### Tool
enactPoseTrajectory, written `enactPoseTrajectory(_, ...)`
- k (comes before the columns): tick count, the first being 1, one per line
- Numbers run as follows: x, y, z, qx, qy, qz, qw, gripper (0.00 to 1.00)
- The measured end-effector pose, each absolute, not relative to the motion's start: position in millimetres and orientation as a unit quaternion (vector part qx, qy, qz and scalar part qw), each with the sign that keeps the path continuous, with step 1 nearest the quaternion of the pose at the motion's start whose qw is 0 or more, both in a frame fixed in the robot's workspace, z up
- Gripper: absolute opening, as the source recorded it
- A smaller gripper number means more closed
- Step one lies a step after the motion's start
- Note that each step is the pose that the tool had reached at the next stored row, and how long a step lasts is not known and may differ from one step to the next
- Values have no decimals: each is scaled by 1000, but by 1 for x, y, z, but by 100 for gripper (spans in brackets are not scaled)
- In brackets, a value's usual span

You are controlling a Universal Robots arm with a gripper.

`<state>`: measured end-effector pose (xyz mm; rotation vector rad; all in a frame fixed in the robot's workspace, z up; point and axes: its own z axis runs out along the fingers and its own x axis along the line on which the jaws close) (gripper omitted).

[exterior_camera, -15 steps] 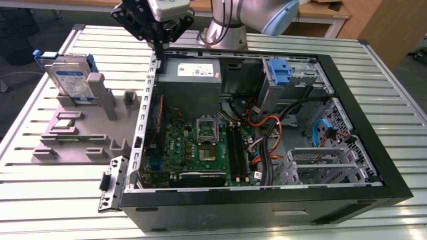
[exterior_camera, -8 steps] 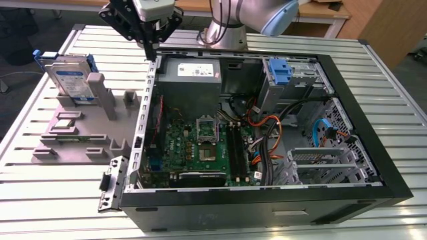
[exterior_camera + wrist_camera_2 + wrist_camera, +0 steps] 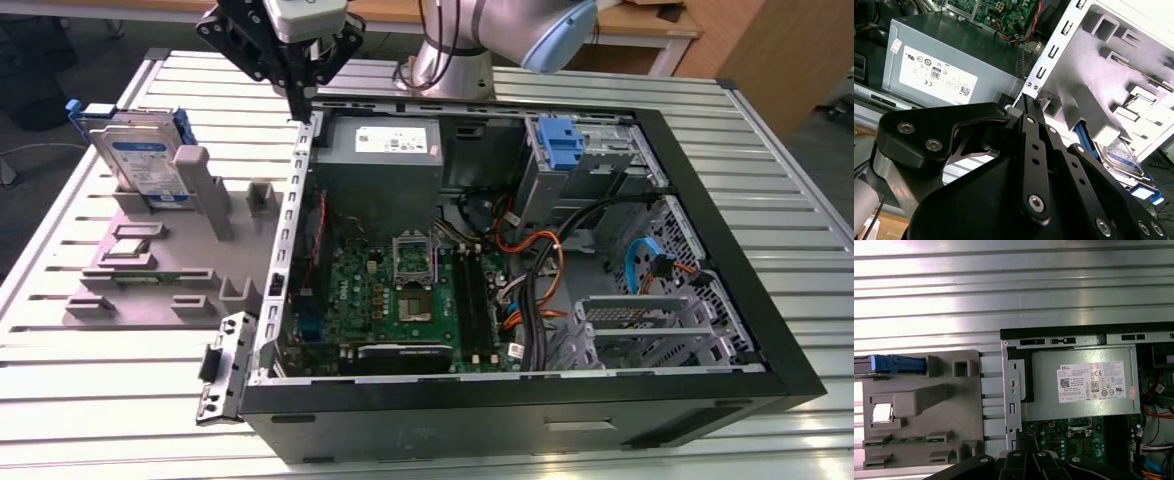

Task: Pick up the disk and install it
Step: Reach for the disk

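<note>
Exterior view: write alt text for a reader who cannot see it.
The gripper, shut and empty, hangs over a corner of an open computer case on a slatted metal table. The disk stands upright in a grey holder beside the case, at the exterior view's left.

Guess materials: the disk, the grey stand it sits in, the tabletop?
Disk: silver metal body by its sheen, glossy label, blue plastic-looking frame. Grey stand: matte moulded plastic, probably. Tabletop: ribbed bare metal, likely aluminium, strongly reflective.

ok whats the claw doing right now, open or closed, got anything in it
claw: closed, holding nothing; the disk stands apart from it in the grey holder
</note>
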<state>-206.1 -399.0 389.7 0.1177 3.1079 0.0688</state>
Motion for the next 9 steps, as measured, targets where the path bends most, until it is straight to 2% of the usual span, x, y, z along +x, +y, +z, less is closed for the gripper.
enactPoseTrajectory(9, -209, -399, 390, 38, 999, 22, 15, 11)
